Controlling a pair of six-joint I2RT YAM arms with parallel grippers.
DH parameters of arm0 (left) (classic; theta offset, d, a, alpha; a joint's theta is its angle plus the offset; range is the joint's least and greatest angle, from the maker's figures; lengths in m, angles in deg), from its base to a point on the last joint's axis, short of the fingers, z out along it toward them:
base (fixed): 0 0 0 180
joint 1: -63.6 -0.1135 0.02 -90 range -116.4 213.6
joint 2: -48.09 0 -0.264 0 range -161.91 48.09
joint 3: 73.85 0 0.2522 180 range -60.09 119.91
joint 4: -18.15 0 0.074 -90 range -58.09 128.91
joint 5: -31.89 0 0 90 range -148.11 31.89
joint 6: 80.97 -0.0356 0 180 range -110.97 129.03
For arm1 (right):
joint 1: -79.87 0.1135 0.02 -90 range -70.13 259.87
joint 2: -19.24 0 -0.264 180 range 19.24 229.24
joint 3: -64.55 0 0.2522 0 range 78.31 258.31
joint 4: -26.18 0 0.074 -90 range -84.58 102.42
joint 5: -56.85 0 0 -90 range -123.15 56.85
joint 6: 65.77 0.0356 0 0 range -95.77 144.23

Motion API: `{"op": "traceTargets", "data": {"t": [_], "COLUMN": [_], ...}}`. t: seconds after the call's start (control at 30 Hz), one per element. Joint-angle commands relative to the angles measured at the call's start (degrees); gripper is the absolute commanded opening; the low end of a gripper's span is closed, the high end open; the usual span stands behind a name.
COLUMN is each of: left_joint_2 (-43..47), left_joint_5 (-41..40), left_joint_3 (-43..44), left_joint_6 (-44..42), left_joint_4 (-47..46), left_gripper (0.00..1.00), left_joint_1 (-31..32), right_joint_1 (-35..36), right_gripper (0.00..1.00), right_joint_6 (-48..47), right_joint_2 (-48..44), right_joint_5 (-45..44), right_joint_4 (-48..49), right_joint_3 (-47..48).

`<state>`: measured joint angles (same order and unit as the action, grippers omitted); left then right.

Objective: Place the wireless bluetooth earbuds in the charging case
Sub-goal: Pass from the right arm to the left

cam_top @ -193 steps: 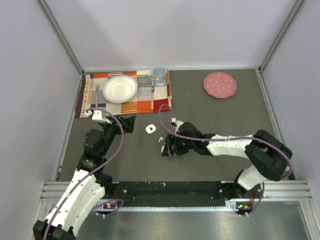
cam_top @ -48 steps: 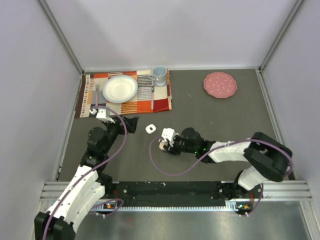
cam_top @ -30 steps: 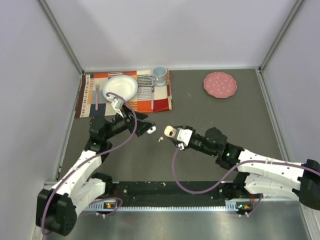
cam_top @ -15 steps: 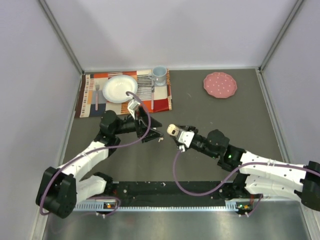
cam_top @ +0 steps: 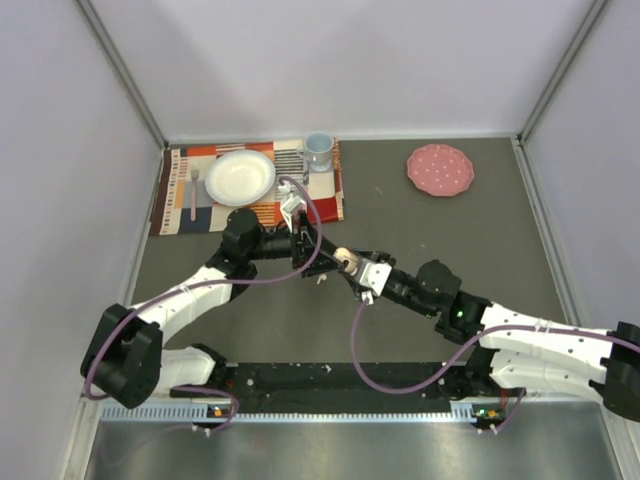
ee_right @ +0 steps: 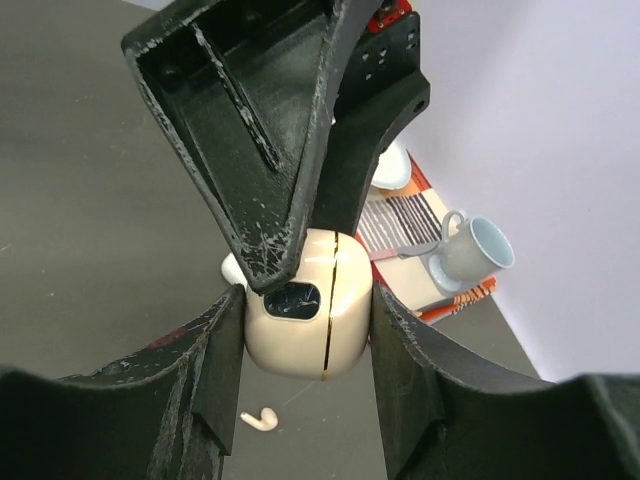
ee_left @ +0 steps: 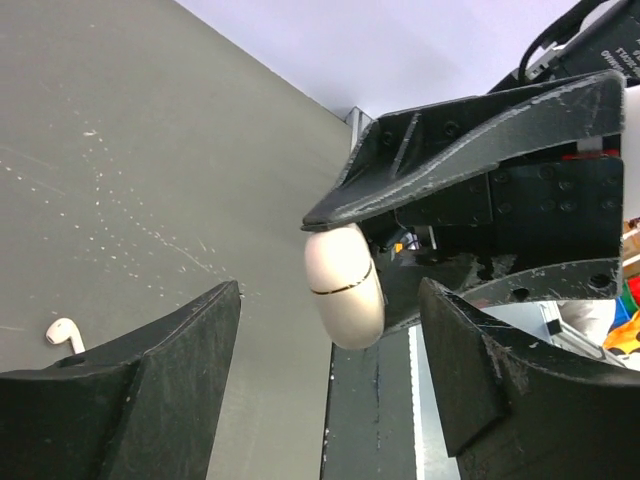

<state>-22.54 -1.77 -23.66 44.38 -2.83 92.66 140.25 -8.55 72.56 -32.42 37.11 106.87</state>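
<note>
My right gripper (cam_top: 348, 263) (ee_right: 305, 305) is shut on a cream charging case (ee_right: 305, 320) with a thin dark seam, closed, held above the table. The case also shows in the top view (cam_top: 344, 262) and in the left wrist view (ee_left: 343, 285). My left gripper (cam_top: 303, 250) (ee_left: 330, 335) is open, its fingers on either side of the case and not touching it. One left finger (ee_right: 250, 130) crosses in front of the case. One white earbud (cam_top: 318, 280) (ee_left: 63, 332) (ee_right: 262, 420) lies on the grey table below. Other earbuds are not in view.
A striped placemat (cam_top: 322, 205) at the back left carries a white bowl (cam_top: 240, 177), a blue mug (cam_top: 318, 150) (ee_right: 480, 250) and cutlery. A pink dotted plate (cam_top: 440, 169) lies at the back right. A small white rounded thing (ee_right: 232, 268) shows behind the case.
My left arm has swung right and forward until its open fingers flank the case. My right gripper has lifted the case off the table and holds it near the centre.
</note>
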Motion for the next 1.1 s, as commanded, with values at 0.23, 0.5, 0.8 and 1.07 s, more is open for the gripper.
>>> {"op": "traceTargets", "data": {"t": [0.23, 0.5, 0.8, 1.07], "left_joint_2": [-2.0, -3.8, -3.6, -1.6], "left_joint_5": [-0.7, 0.4, 0.6, -3.8], "left_joint_3": [3.2, 4.3, 4.9, 5.5], "left_joint_6": [-0.8, -1.2, -2.7, -7.7], "left_joint_4": [-0.9, 0.0, 2.1, 7.8], "left_gripper": [0.62, 0.46, 0.13, 0.0], "left_joint_1": [1.3, 1.6, 1.8, 1.8], "right_joint_1": [0.9, 0.9, 1.0, 0.9], "right_gripper": [0.0, 0.0, 0.03, 0.53], "right_joint_6": [1.0, 1.4, 2.1, 5.8], "right_joint_2": [-0.4, -0.2, 0.2, -0.2], "right_joint_5": [0.7, 0.7, -0.4, -3.9], "right_joint_4": [3.6, 4.2, 5.0, 5.3], "right_joint_3": [-0.1, -0.3, -0.5, -0.5]}}
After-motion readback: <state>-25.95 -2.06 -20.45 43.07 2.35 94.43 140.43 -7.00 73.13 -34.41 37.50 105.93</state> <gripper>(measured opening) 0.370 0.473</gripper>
